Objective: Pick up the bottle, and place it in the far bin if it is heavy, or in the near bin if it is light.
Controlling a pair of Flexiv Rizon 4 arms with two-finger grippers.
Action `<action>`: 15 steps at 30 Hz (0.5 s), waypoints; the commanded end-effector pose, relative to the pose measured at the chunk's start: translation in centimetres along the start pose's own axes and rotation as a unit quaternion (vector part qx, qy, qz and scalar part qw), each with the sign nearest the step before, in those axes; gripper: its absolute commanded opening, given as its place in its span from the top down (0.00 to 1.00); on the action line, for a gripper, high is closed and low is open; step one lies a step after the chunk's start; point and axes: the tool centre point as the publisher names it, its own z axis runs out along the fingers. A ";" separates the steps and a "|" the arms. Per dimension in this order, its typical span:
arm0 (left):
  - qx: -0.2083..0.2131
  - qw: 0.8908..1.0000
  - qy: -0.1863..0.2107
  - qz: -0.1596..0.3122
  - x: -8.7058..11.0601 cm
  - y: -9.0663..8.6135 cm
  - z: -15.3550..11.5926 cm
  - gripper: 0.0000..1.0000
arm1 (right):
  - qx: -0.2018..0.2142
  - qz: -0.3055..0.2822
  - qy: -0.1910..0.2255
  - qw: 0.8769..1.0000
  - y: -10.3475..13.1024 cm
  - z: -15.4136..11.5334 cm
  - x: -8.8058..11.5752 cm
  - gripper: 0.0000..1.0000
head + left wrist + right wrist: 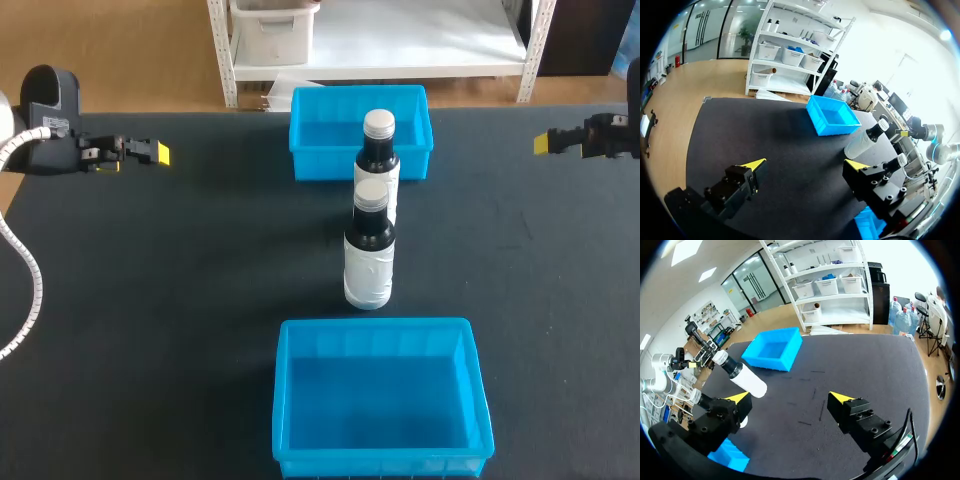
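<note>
On the black matte table (160, 300), a dark, white-labelled, silver-capped bottle (369, 255) stood upright between the near blue plastic bin (290, 400) and the far blue plastic bin (310, 150). A second like bottle (379, 150) stood just behind it. The left gripper (807, 164) and right gripper (790, 397) hung wide open and empty.

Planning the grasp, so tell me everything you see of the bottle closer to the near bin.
The near bottle stands upright on the black table, between the near bin and a second bottle of the same look right behind it; whether they touch is unclear. Pale screw cap, dark neck and shoulders, white wrap around the body. Nothing else touches it.
</note>
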 end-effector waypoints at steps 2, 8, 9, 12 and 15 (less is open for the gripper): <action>0.000 1.000 0.000 0.000 0.0 0.0 0.0 0.00 | 0.004 0.001 0.000 1.000 0.2 -0.1 0.0 0.00; 0.000 1.000 0.000 0.000 0.0 0.0 0.0 0.00 | 0.004 0.001 0.000 1.000 0.2 -0.1 0.0 0.00; 0.000 1.000 0.000 0.000 0.0 0.0 0.0 0.00 | 0.004 0.001 0.000 1.000 0.2 -0.1 0.0 0.00; 0.000 1.000 0.000 0.000 0.0 0.0 0.0 0.00 | 0.004 0.001 0.000 1.000 0.2 -0.1 0.0 0.00; 0.000 1.000 0.000 0.000 0.0 0.0 0.0 0.00 | -0.047 -0.059 0.012 0.997 -0.2 0.1 -0.1 0.00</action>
